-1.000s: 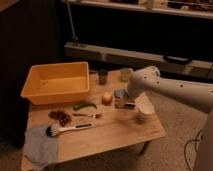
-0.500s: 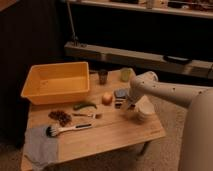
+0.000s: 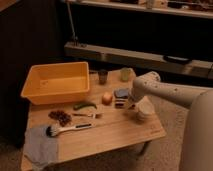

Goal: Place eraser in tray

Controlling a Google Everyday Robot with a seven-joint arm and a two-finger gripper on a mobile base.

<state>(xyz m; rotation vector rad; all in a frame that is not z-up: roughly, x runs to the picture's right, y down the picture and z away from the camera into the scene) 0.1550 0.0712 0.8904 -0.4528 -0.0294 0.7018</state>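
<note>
The eraser (image 3: 120, 104), a small dark block with a pale stripe, lies on the wooden table (image 3: 115, 135) right of centre, just below a flat blue-grey pad (image 3: 121, 93). The yellow-orange tray (image 3: 35, 82) stands empty at the table's back left. My gripper (image 3: 129, 103) comes down from the white arm on the right and sits right beside the eraser's right end, low over the table. I cannot tell whether it touches the eraser.
An onion (image 3: 107, 98) lies left of the eraser. A dark cup (image 3: 102, 76) and a green cup (image 3: 125, 74) stand at the back. A white bowl (image 3: 145, 110), green pepper (image 3: 85, 105), grapes (image 3: 61, 117), fork (image 3: 88, 115), brush (image 3: 67, 129) and grey cloth (image 3: 40, 146) are around.
The arm has moved slightly right and lowered, bringing the gripper from above the eraser down next to its right end. The objects on the table have not moved.
</note>
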